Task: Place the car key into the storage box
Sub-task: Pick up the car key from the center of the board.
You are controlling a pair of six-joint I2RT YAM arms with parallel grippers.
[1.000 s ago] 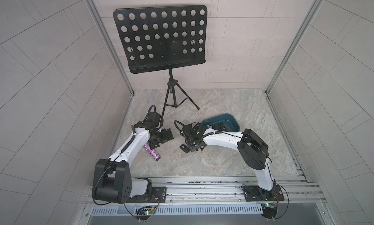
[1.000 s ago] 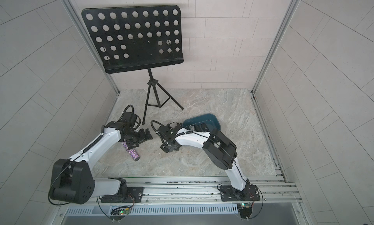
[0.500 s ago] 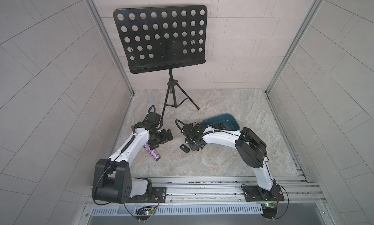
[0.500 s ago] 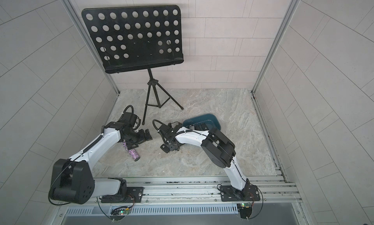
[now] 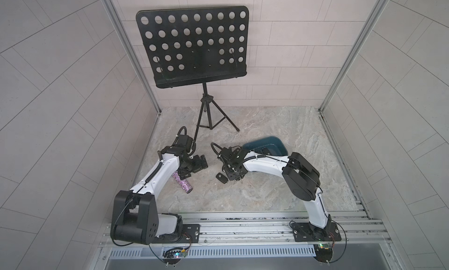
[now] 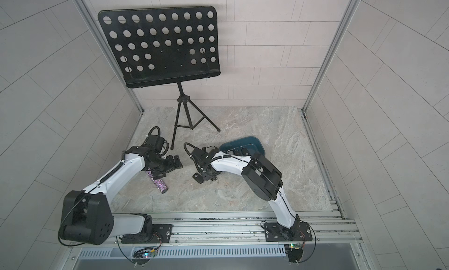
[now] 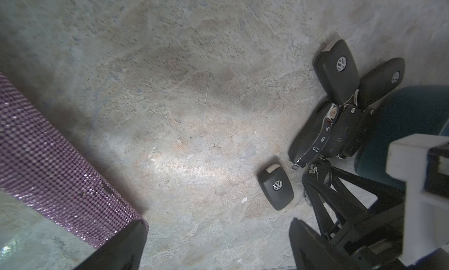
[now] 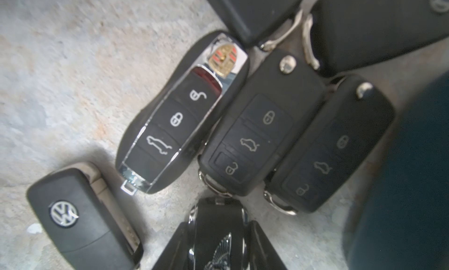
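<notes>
Closed the right tool (image 8: 218,223) over the last second, from about half open down to a tight clamp. Pinched now between its fingers (image 8: 170,256) the black car key (image 8: 218,249) with the silver winged emblem, seen in the right wrist view. Drew the right arm's elbow (image 5: 301,176) slightly toward the robot's left meanwhile, going by a top view.
</notes>
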